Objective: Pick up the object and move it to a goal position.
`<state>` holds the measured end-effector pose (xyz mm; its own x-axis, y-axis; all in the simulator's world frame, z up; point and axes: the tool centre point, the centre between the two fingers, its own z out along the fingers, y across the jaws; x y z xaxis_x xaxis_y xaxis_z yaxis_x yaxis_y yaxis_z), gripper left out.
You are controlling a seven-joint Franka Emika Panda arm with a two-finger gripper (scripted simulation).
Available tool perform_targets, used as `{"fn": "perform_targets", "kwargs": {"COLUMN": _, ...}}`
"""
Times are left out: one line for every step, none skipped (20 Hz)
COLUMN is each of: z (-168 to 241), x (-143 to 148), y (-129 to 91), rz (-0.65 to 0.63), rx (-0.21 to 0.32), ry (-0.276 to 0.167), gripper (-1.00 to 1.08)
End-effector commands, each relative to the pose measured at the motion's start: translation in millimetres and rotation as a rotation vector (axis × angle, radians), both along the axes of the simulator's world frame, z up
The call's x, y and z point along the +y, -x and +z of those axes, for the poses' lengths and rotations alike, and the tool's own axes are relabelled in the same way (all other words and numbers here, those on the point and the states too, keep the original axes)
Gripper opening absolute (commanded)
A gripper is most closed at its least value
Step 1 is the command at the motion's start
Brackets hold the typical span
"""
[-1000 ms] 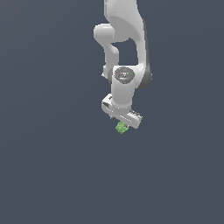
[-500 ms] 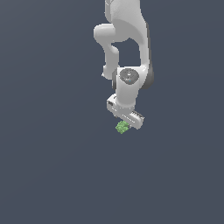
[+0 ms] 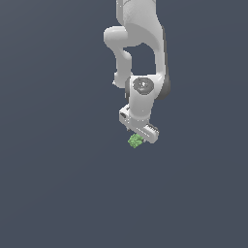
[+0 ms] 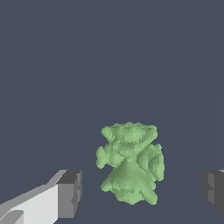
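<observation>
Green object (image 4: 130,168) mid-tabletop (image 3: 58,184) | pincer (image 4: 142,188) apart, straddling it, no contact | risk: lumpy shape slips sideways on closing

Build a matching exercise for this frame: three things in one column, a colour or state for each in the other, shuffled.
Column one:
1. green object
2. fingers
3. arm

Column two:
A. white, reaching down from the top of the exterior view
B. spread apart, one on each side of the lumpy thing
C. lumpy, lying between the dark pads, untouched

Pairs: 1-C, 2-B, 3-A
</observation>
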<state>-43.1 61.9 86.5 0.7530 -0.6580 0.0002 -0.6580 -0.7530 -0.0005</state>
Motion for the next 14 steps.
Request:
{"fn": "perform_targets", "kwargs": {"z": -7, "x": 0, "y": 1, "rz": 0.0, "rx": 0.001, "ry": 0.0, "gripper": 1.0}}
{"fn": "perform_targets", "kwargs": {"z": -12, "x": 0, "y": 1, "rz": -0.001, "rx": 0.001, "ry": 0.0, "gripper": 1.0}}
{"fn": "perform_targets", "kwargs": {"z": -17, "x": 0, "y": 1, "rz": -0.002, "rx": 0.001, "ry": 0.0, "gripper": 1.0}}
{"fn": "perform_targets", "kwargs": {"z": -22, "x": 0, "y": 1, "rz": -0.002, "rx": 0.001, "ry": 0.0, "gripper": 1.0}}
{"fn": "perform_targets", "kwargs": {"z": -27, "x": 0, "y": 1, "rz": -0.002, "rx": 0.001, "ry": 0.0, "gripper": 1.0}}
{"fn": "perform_targets", "kwargs": {"z": -32, "x": 0, "y": 1, "rz": -0.003, "rx": 0.001, "ry": 0.0, "gripper": 1.0}}
{"fn": "perform_targets", "kwargs": {"z": -36, "x": 0, "y": 2, "rz": -0.003, "rx": 0.001, "ry": 0.0, "gripper": 1.0}}
{"fn": "perform_targets", "kwargs": {"z": -39, "x": 0, "y": 1, "rz": -0.004, "rx": 0.001, "ry": 0.0, "gripper": 1.0}}
{"fn": "perform_targets", "kwargs": {"z": -42, "x": 0, "y": 1, "rz": -0.004, "rx": 0.001, "ry": 0.0, "gripper": 1.0}}
{"fn": "perform_targets", "kwargs": {"z": -44, "x": 0, "y": 1, "rz": -0.004, "rx": 0.001, "ry": 0.0, "gripper": 1.0}}
{"fn": "perform_targets", "kwargs": {"z": -45, "x": 0, "y": 1, "rz": -0.004, "rx": 0.001, "ry": 0.0, "gripper": 1.0}}
{"fn": "perform_targets", "kwargs": {"z": -46, "x": 0, "y": 1, "rz": -0.004, "rx": 0.001, "ry": 0.0, "gripper": 1.0}}
{"fn": "perform_targets", "kwargs": {"z": -46, "x": 0, "y": 1, "rz": -0.004, "rx": 0.001, "ry": 0.0, "gripper": 1.0}}
{"fn": "perform_targets", "kwargs": {"z": -46, "x": 0, "y": 1, "rz": -0.004, "rx": 0.001, "ry": 0.0, "gripper": -1.0}}
